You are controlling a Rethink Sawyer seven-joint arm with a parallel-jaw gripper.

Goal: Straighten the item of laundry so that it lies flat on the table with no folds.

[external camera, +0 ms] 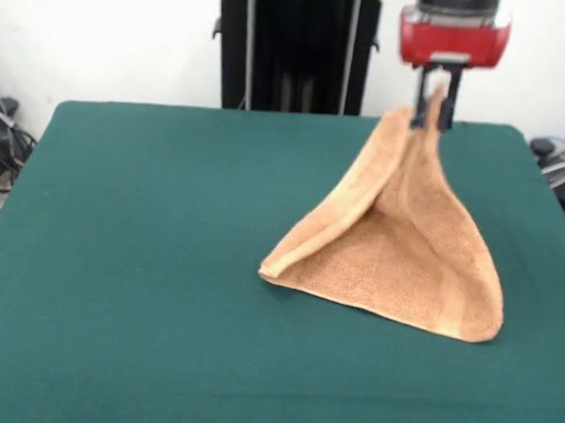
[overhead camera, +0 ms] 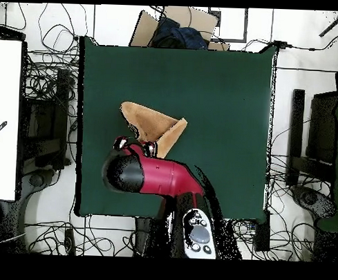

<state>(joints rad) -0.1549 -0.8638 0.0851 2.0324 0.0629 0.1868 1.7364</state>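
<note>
The orange-tan towel, the item of laundry (external camera: 408, 261), is lifted by one corner into a tent shape, with its lower edge resting on the green table (external camera: 147, 261). My gripper (external camera: 436, 106) is shut on the raised corner, high above the table at the right. In the overhead view the towel (overhead camera: 148, 120) lies left of centre on the table (overhead camera: 221, 99), partly hidden under the red arm and gripper (overhead camera: 133, 146). The towel folds along a crease running down from the held corner.
Cables and dark equipment (overhead camera: 44, 127) crowd the floor beside the table. A cardboard box with dark cloth (overhead camera: 177, 29) sits past the table's top edge. A white surface (overhead camera: 5, 119) stands at the left.
</note>
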